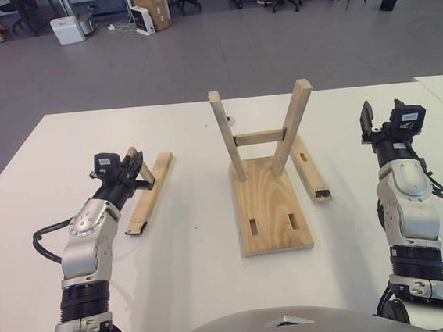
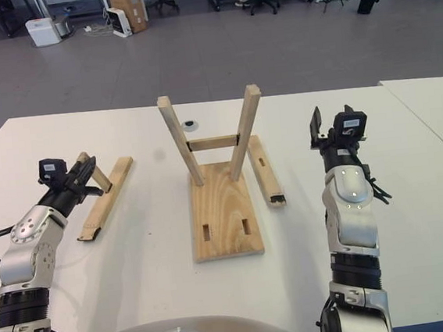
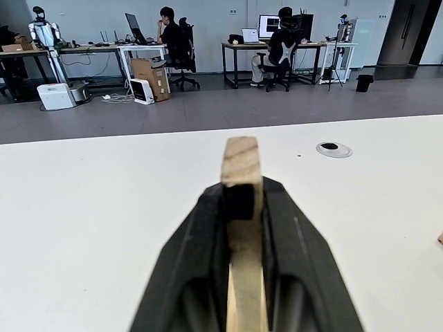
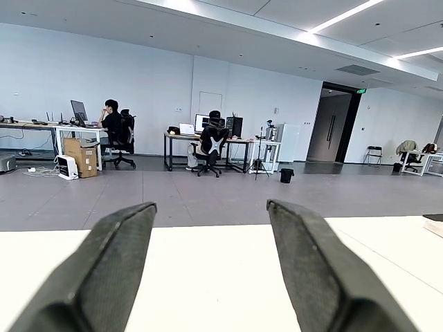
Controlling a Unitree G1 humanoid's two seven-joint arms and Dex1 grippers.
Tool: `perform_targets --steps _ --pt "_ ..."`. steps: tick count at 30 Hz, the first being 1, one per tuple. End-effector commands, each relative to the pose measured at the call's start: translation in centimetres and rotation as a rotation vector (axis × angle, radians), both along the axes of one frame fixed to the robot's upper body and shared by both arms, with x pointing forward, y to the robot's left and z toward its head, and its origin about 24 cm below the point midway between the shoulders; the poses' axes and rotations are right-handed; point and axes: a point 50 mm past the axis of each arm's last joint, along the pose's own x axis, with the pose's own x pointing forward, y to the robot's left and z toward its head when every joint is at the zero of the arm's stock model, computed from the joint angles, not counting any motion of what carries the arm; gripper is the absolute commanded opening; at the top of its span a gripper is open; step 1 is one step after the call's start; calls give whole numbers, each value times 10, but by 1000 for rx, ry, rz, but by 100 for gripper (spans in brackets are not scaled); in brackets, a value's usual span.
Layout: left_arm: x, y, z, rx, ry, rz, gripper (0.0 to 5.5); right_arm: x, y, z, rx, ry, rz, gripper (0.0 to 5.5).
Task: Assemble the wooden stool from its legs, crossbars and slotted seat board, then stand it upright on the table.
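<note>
Progress check from the left eye: seat board (image 1: 273, 208) lies flat at centre frame on the white table (image 1: 202, 285), two legs (image 1: 226, 134) standing in its far slots with one crossbar (image 1: 259, 137) bridging them, so roughly half built, I'd say. Near slots (image 1: 253, 226) are unfilled. One loose leg (image 1: 311, 171) lies just beside the board's right edge, a second loose leg (image 1: 152, 190) at left of frame. Right eye, same layout: left gripper (image 2: 89, 177) sits low at left beside that second leg, right gripper (image 2: 328, 132) is raised at right, well apart from the wood. Left wrist view: black fingers (image 3: 297, 263) clamped around a wooden bar (image 3: 242, 207), possibly the second crossbar. Right wrist view: padded fingers (image 4: 104, 270) spread wide, nothing between them. Left to do, by my reckoning: two legs, that bar, then flipping the stool upright.
</note>
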Motion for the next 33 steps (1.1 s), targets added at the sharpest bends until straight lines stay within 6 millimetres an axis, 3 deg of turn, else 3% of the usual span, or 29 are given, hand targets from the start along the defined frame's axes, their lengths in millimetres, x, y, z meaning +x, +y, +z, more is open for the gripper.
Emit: perform_targets --steps 1,4,6,20,21,28,33 --pt "-46 -14 -85 -51 467 -19 40 -2 5 -3 22 19 -3 300" --pt "-29 -28 -61 -100 319 -59 40 -1 8 -3 25 20 5 300" --pt "-24 -30 -57 -97 289 -52 40 0 10 -3 26 20 10 300" --pt "-33 -30 -70 57 383 -70 40 1 11 -4 29 20 16 300" --pt "-34 -31 -72 60 388 -69 76 1 11 -4 29 20 15 300" --pt "-34 -29 -72 85 398 -56 180 1 12 -6 29 23 18 300" --pt "-27 -28 -57 137 369 -105 261 -1 14 -7 33 27 17 300"
